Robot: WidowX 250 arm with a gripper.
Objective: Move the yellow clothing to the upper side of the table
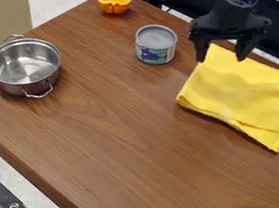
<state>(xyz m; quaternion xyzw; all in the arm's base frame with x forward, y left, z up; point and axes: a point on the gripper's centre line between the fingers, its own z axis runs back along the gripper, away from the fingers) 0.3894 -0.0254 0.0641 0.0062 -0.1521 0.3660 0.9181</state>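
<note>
The black gripper (220,58) hangs at the upper right over the far edge of the yellow clothing (245,97), its two fingers spread apart with nothing between them. The yellow clothing lies folded and flat on the right part of the wooden table (134,151), a corner pointing toward the near side. Whether the fingertips touch the cloth I cannot tell.
A grey-topped can (155,45) stands left of the clothing. Farther left is a steel pot (25,65) with two handles, near the table's left edge. An orange half (113,1) sits at the far left corner. Black equipment borders the table's far edge.
</note>
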